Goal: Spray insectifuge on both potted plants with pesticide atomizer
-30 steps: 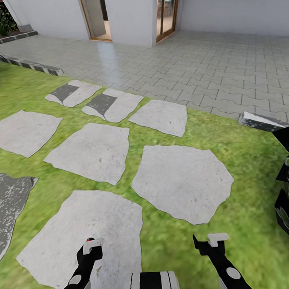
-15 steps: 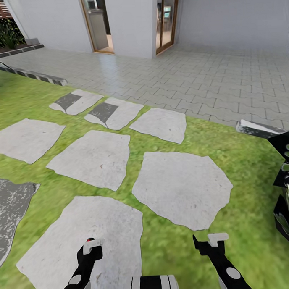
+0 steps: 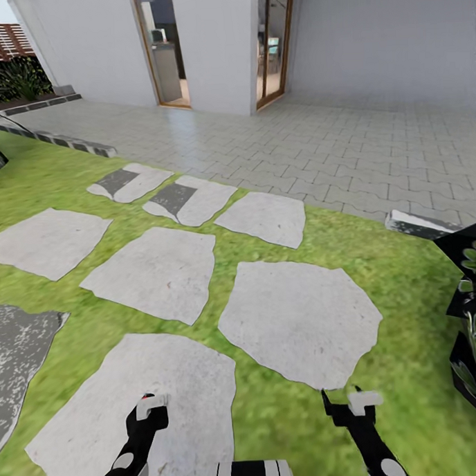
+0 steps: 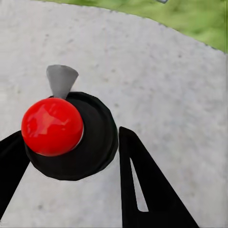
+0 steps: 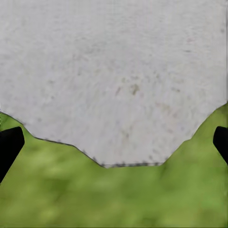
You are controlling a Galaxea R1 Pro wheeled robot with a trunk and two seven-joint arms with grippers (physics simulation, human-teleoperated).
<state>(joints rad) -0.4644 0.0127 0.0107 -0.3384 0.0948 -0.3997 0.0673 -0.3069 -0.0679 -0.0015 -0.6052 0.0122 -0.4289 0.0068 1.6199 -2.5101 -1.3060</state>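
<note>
The left gripper (image 3: 150, 407) holds the atomizer and the right gripper (image 3: 350, 400) is held open and empty over stepping stones (image 3: 300, 320) and lawn (image 3: 398, 259).

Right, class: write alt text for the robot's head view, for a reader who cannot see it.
Two black robot arms, left gripper and right gripper, hang low over a green lawn set with pale grey stepping stones. Beyond lies a grey paved terrace before a white house with wood-framed doorways. Green leaves in a dark planter show at the right edge.
</note>
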